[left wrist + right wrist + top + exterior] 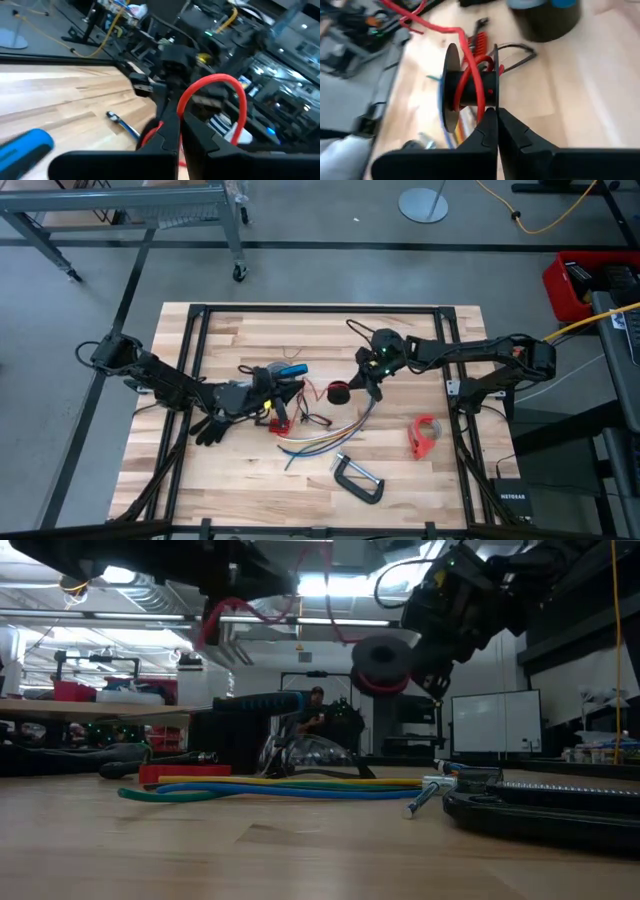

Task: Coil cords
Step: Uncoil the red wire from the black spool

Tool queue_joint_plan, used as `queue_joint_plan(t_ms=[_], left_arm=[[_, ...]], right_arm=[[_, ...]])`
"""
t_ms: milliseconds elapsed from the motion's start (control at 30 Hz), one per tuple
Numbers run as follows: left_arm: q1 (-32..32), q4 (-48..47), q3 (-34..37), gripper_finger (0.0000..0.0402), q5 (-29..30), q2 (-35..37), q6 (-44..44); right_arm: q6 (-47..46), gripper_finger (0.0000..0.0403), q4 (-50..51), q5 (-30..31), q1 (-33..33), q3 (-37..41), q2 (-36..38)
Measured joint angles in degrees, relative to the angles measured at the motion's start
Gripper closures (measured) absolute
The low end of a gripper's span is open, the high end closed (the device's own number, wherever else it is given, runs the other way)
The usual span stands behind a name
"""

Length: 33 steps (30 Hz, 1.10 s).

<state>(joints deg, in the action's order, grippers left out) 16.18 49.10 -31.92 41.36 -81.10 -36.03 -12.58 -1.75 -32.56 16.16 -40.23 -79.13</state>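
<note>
High view: we are looking down on a pale wooden slatted counter [220, 480] with both dark arms reaching toward its middle. On the left side, the left fingers [290, 388] are clenching on a thin red cord [316, 392], which is arching up in a loop just ahead of them in the left wrist view. A blue-handled tool [292, 369] is lying just beside that gripper. Below it, a long bundle of yellow, blue, green and purple strands [325, 438] is resting flat on the counter, curving up toward the centre. Near the centre, a small black spool wound with red cord [339, 392] is hanging above the counter, as the low view is showing, and the right fingers [362, 381] are pinching shut on its rim. A thin black wire [357, 329] is looping near the right arm's wrist. Farther right and lower, a grey metal C-clamp [357, 479] and a red tape dispenser [424, 435] are lying apart from the cords.
</note>
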Motion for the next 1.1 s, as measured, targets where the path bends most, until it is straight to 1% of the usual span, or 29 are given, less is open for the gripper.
queue_joint_plan(t_ms=[133, 233, 367, 500, 567, 767, 933, 1000, 1100], left_arm=[[-2.8, 0.0, 0.0, 0.0401, 0.0, 0.0, -2.7], [-4.6, 0.0, 0.0, 0.0401, 0.0, 0.0, -4.4], [-5.4, 0.4, 0.0, 0.0401, -0.6, 0.0, -5.5], [-5.0, 0.6, -2.1, 0.0401, -2.3, 0.0, -3.1], [-4.8, 0.4, -3.8, 0.0401, -3.2, 0.0, -0.6], [-3.3, -2.6, -8.7, 0.0401, -5.9, -0.1, 4.8], [-0.3, -6.8, -10.4, 0.0401, -6.6, -0.4, 4.7], [1.2, -7.3, -10.4, 0.0401, -6.7, -0.4, 4.8], [3.4, -9.1, -10.4, 0.0401, -6.5, -0.4, 4.8]], right_arm=[[0.0, 0.0403, -0.1, 8.1, -3.1, 0.0, -0.2], [-0.6, 0.0403, -1.1, 15.4, -5.2, 0.0, -0.5], [-2.5, 0.0403, -2.9, 25.0, -6.3, 0.0, -1.4], [-4.6, 0.0403, -7.7, 32.1, -6.0, 0.0, -3.3], [-5.5, 0.0403, -10.9, 34.4, -6.0, 0.0, -4.4], [-7.0, 0.0403, -18.4, 36.2, -5.8, 0.0, -6.8], [-8.2, 0.0403, -22.1, 36.5, -3.5, 0.0, -6.9], [-8.2, 0.0403, -23.7, 35.1, -1.9, 0.0, -6.9], [-8.5, 0.0403, -26.0, 29.5, 0.6, 0.0, -6.9]])
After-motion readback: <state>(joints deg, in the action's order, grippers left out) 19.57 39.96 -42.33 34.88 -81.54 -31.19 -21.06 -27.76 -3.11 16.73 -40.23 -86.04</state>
